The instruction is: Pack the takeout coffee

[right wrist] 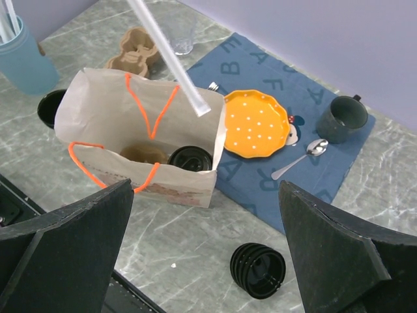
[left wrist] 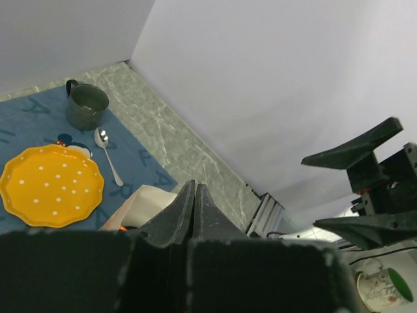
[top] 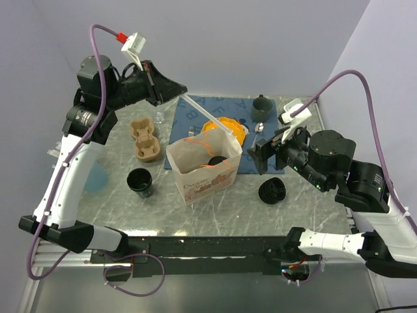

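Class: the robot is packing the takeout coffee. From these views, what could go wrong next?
1. The straw in the shut left gripper ends near the far rim of the paper bag; it might snag there or on an orange handle and tip the bag.
2. The black cup stands open outside the bag, the ribbed lid lying apart; it could get packed unlidded.

Cup left of bag (lid right)

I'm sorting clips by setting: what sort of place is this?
Likely a robotics lab bench staged as a café counter: robot arms bolted to the table, bare walls, props like a paper bag and cup carrier.
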Robot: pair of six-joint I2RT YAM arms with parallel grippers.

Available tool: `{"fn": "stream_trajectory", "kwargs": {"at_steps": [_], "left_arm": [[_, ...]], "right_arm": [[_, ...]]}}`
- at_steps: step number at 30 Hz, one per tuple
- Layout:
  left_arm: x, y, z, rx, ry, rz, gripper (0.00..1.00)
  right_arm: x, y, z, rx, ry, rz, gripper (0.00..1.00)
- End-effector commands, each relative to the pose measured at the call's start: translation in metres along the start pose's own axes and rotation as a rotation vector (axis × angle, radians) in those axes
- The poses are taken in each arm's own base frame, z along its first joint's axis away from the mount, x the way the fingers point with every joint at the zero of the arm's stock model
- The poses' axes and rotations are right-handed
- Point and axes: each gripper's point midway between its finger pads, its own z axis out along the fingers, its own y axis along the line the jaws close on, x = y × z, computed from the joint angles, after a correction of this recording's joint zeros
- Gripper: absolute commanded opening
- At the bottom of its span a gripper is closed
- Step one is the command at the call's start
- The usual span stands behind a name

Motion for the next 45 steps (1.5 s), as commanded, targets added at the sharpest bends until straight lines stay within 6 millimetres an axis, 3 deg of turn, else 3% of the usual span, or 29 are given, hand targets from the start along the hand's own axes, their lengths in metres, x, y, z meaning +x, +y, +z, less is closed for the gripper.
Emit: {"fn": "stream_trajectory", "kwargs": {"at_steps": [1, 5, 10, 13, 20, 23, 29, 34, 40, 45], "left_arm": [[0.012, 0.000, 0.009, 0.003, 0.045, 0.072, 0.01], [0.033, 0.020, 0.020, -0.046, 0.119, 0.070, 0.01], [0.044, 0.033, 0.029, -0.059, 0.139, 0.068, 0.02], [0.051, 0.035, 0.037, -0.046, 0.159, 0.070, 0.06], [0.069, 0.020, 0.042, -0.011, 0.196, 0.102, 0.07], [0.074, 0.009, 0.036, 0.014, 0.171, 0.123, 0.13], [0.087, 0.007, 0.033, 0.006, 0.199, 0.118, 0.46], [0.071, 0.003, 0.029, -0.018, 0.171, 0.175, 0.64], [0.056, -0.002, 0.019, -0.043, 0.132, 0.231, 0.70], [0.067, 0.010, 0.014, -0.092, 0.163, 0.227, 0.70]], "right_arm": [[-0.012, -0.011, -0.006, 0.049, -0.044, 0.030, 1.00], [-0.011, -0.012, -0.004, 0.060, -0.035, 0.030, 1.00], [-0.010, -0.011, -0.002, 0.064, -0.031, 0.046, 1.00], [-0.008, -0.011, -0.001, 0.069, -0.025, 0.047, 1.00], [-0.008, -0.011, 0.004, 0.076, -0.017, 0.037, 1.00], [-0.009, -0.007, 0.007, 0.065, -0.015, 0.036, 1.00], [-0.013, -0.001, 0.016, 0.054, -0.010, 0.023, 1.00], [-0.017, 0.001, 0.018, 0.051, -0.004, 0.033, 1.00], [-0.012, 0.004, 0.022, 0.054, 0.015, 0.051, 1.00], [-0.008, 0.011, 0.029, 0.032, 0.024, 0.051, 1.00]]}}
